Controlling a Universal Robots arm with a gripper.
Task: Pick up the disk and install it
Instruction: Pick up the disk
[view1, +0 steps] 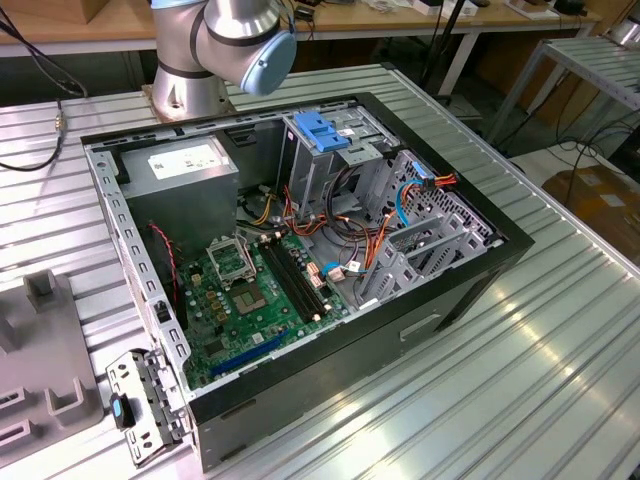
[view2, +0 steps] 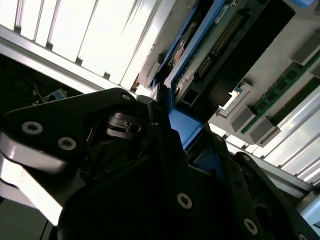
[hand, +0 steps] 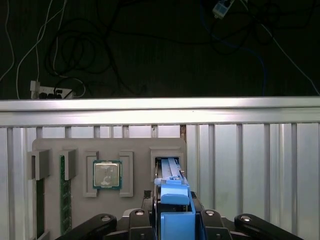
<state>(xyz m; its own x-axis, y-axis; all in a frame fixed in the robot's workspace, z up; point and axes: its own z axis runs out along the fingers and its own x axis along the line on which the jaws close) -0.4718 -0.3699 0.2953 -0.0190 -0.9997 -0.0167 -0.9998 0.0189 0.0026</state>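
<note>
Starting with the exterior view, an open computer case (view1: 470, 290) lies on its side on the ribbed aluminium bench (view1: 560, 380), with the arm (view1: 230, 40) rising behind it; inside sit a grey power supply (view1: 185, 170), a green motherboard (view1: 250, 300) and a metal drive cage (view1: 320, 150) with a blue plastic top, and a grey fixture (view1: 40, 370) rests on the bench at the exterior view's left, well apart from the cage; whether the cage has anything in it cannot be made out. In the first wrist view the gripper (hand: 175, 222) hangs over that fixture, which carries memory sticks (hand: 62, 192), 1 processor (hand: 106, 175) and, in its own pocket, the disk (hand: 167, 170) standing on edge in a blue carrier; the 2 fingers (hand: 149, 220) flank the carrier's upper end with no gap visible on either side, so they look closed on it, though whether the disk has left the pocket cannot be told. In the second wrist view the gripper (view2: 187, 135) shows the same hold from the side; blue plastic runs between the black fingers, and beyond it the disk (view2: 220, 40) shows its green circuit board and connector, with memory sticks (view2: 272, 95) lying beside it in the fixture. As a judgement, the pick-up is at the grasp itself, with the disk at its pocket in the fixture; carrying it to the case and seating it there are not yet done.
</note>
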